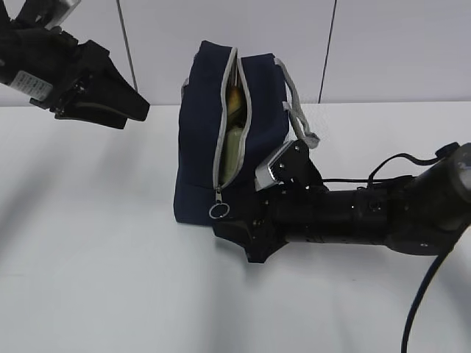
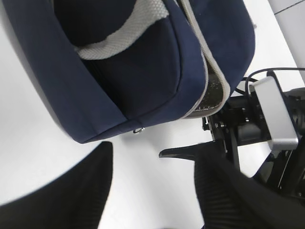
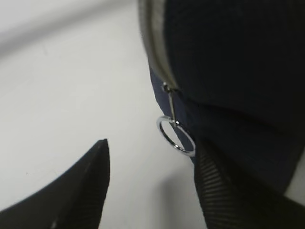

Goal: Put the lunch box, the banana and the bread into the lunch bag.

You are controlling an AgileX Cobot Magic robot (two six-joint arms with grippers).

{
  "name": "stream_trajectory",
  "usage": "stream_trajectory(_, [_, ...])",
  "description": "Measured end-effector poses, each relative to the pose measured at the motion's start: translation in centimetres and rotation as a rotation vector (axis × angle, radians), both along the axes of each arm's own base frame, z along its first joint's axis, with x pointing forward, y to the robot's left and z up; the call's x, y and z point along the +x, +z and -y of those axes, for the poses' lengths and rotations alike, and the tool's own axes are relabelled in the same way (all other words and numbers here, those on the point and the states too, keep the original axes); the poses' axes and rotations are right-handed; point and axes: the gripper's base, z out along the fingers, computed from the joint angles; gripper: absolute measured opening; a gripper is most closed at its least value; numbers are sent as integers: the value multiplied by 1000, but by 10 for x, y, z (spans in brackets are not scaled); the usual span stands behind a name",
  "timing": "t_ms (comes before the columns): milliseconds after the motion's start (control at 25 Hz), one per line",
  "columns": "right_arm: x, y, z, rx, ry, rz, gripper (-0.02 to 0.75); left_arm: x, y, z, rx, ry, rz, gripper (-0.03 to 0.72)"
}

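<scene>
Lunch bag [image 1: 199, 147]: navy fabric, boxy, grey zipper agape.
Ring pull [image 3: 175, 135]: thin metal loop beside right gripper [image 3: 152, 186], jaws wide, empty.
Left gripper [image 2: 152, 191]: ribbed pads, wide, empty.

wall [image 1: 383, 44]: white panels, dark vertical seams
desk [image 1: 96, 279]: plain white, matte, meets wall at far edge
light: soft, diffuse shadows

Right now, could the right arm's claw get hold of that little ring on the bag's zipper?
Probably yes. The right gripper is open, with the zipper ring hanging just ahead of its fingers and nothing between them.
</scene>
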Motion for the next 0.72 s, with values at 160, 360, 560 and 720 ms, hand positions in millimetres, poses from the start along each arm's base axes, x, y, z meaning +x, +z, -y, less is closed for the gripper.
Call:
stream_trajectory(160, [2,-3,-2,-7,19,-3,423,0,0,0,0,-2,2,392])
stream_trajectory(360, [1,-4,-2,-10,25,-5,423,0,0,0,-1,-1,2,392])
stream_trajectory(560, [1,-4,-2,-9,31,-15,424,0,0,0,-1,-2,2,392])
stream_trajectory(720, [-2,-5,-3,-15,55,-30,424,0,0,0,0,-5,5,392])
